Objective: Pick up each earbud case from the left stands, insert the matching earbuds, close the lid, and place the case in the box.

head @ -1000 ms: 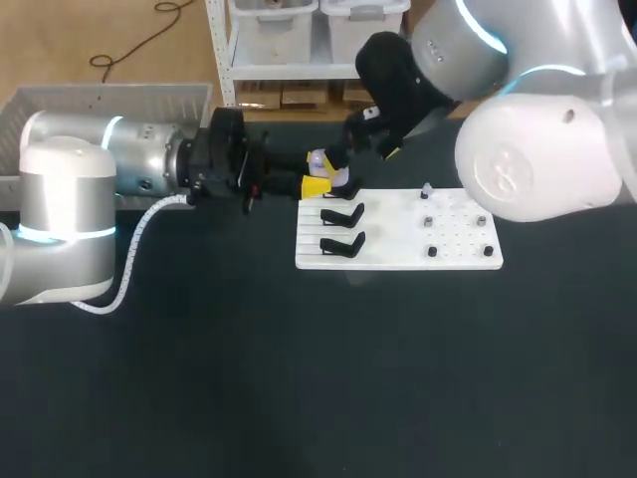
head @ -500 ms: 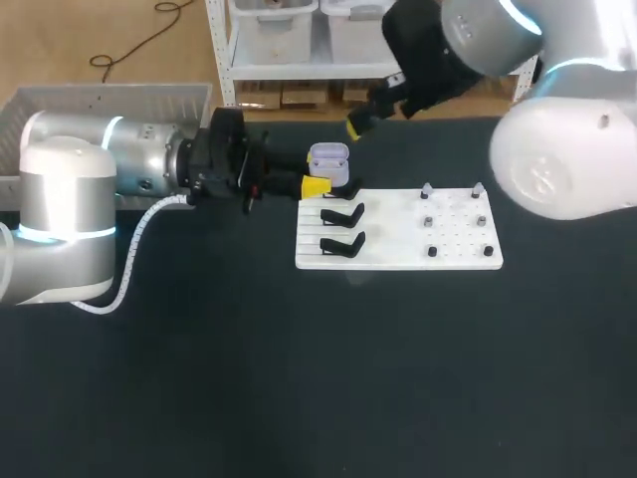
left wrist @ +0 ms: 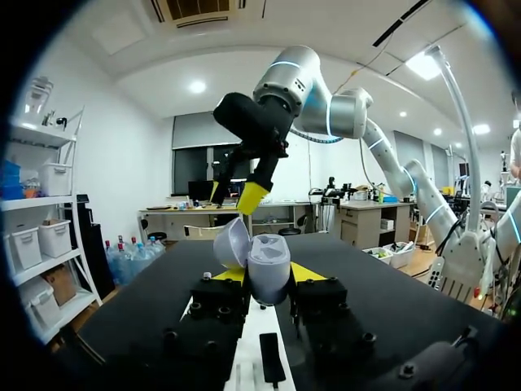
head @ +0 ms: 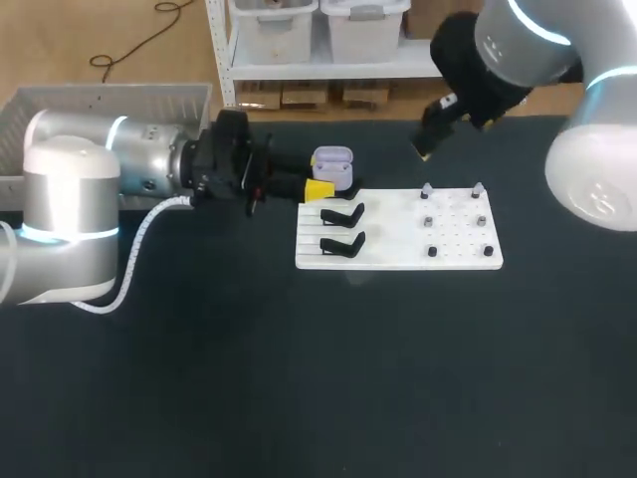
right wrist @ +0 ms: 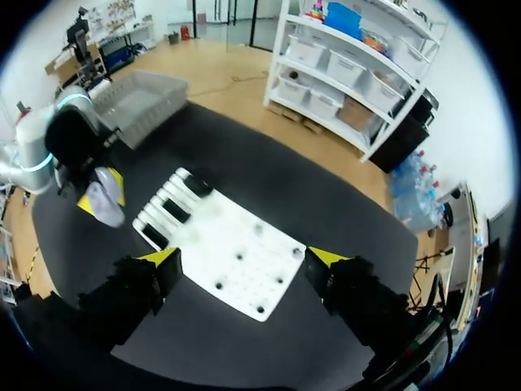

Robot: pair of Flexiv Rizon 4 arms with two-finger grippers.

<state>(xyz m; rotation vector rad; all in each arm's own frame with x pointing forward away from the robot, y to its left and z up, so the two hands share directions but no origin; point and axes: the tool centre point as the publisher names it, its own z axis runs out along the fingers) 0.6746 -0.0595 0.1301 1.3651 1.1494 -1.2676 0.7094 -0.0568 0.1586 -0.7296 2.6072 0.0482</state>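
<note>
1. Surface (head: 299, 378): dark, carries all items listed.
2. Left arm (head: 100, 179): lies low and level along the surface, a posture judged to present its load to the other arm.
3. Right arm (head: 597, 169): raised well above the surface.
4. Box (head: 109, 100): well behind the left pincer, beside the arm's base. No case seen in it.
5. White board (head: 398, 229): just beside and below the left pincer's tips, in front of the right pincer.
6. Left pincer (head: 320, 177): clenched on the earbud case (left wrist: 269, 265) from both sides. The case stands upright with its lid hinged back, mouth upward, judged held so that earbuds can be dropped in. Contents of the case cannot be told.
7. Right pincer (right wrist: 244, 259): released and empty, fingers spread wide, looking down on the board, judged to be lining up for an earbud.
8. Stands (head: 343, 214): three black clips just ahead of the left pincer, all empty.
9. Pegs (head: 432, 251): in front of the right pincer. Two far ones (head: 426, 191) carry pale pieces, too small to confirm as earbuds
</note>
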